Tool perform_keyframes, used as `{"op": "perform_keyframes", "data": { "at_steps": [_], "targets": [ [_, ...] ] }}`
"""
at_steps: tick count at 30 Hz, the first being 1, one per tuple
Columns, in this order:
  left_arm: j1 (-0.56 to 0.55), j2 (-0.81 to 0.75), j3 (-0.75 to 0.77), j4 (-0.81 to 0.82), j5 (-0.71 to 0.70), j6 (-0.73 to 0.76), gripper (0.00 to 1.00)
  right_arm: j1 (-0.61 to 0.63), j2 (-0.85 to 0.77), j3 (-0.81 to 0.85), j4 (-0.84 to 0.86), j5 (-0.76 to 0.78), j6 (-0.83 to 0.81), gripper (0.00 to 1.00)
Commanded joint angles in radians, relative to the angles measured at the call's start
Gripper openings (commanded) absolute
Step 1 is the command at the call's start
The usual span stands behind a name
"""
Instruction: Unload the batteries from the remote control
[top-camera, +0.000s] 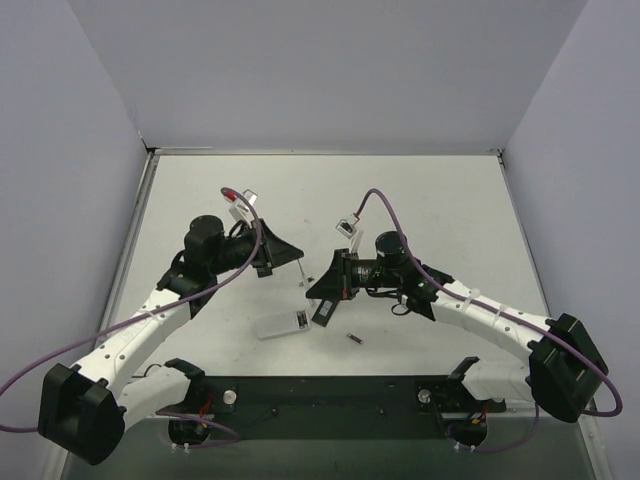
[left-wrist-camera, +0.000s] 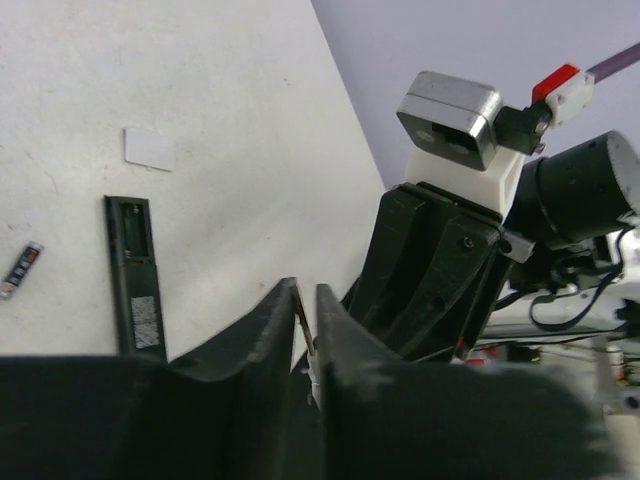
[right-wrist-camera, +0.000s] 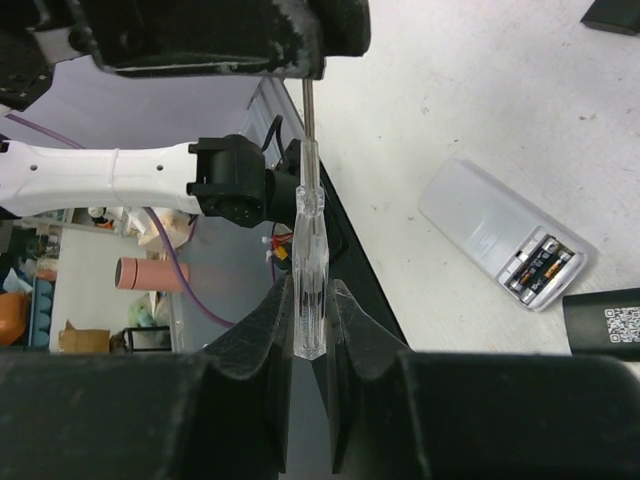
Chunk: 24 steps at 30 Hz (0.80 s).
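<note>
- Pale lavender walls enclose a white counter (top-camera: 420, 200). Seen from above, the left pincer (top-camera: 292, 256) and right pincer (top-camera: 318, 284) meet at a screwdriver with a clear plastic handle (top-camera: 303, 272). The slim black remote control (top-camera: 325, 312) lies near the right pincer, just beside a whitish rectangular block (top-camera: 278, 326). A small dark cylindrical battery (top-camera: 353, 338) lies loose nearby.
- Left wrist: the left pincer's fingers (left-wrist-camera: 270, 340) stand nearly together about the thin metal shaft; whether they pinch it I cannot tell. The remote control lies flat, its bay uncovered.
- Right wrist: the right pincer is clamped on the clear handle. The block's open end holds more batteries (right-wrist-camera: 535, 265).
</note>
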Motion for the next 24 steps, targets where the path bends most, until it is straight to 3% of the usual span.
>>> {"op": "perform_keyframes", "data": {
  "at_steps": [1,2,3,7,10,17,24],
  "targets": [
    [0.025,-0.051,-0.034,0.137,0.06,-0.087,0.13,0.003,-0.024,-0.016,0.088,-0.036,0.016,0.0],
    [0.029,-0.055,-0.034,0.137,0.06,-0.095,0.0,0.003,-0.029,-0.016,0.082,-0.028,0.015,0.0],
    [0.031,-0.055,-0.034,0.133,0.06,-0.098,0.0,0.002,-0.032,-0.015,0.07,-0.018,-0.006,0.0],
    [0.032,-0.044,-0.034,0.14,0.05,-0.155,0.0,0.011,-0.081,0.022,-0.076,0.08,-0.161,0.33],
    [0.043,-0.029,-0.04,0.133,0.024,-0.274,0.0,0.046,-0.168,-0.008,-0.052,0.206,-0.361,0.41],
    [0.063,-0.072,-0.179,0.306,-0.1,-0.642,0.0,0.137,-0.266,-0.1,0.113,0.4,-0.727,0.5],
    [0.063,-0.146,-0.204,0.26,-0.219,-0.715,0.0,0.2,-0.234,-0.104,0.177,0.524,-0.868,0.51]
  ]
}}
